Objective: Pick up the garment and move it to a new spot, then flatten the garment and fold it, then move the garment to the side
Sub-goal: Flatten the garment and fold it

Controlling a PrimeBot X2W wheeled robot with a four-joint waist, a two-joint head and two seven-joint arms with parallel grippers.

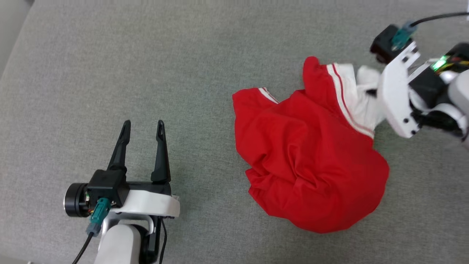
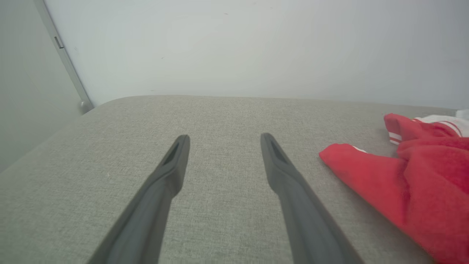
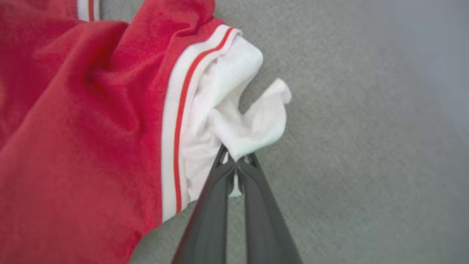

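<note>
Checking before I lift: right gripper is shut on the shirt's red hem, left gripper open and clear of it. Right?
No. The right wrist view shows the right gripper shut on white sleeve cloth of the shirt, not its red hem. The left gripper is open and clear of it.

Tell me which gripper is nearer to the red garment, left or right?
Right. The right gripper is shut on a white fold of the garment; the left gripper is open, well apart from it.
</note>
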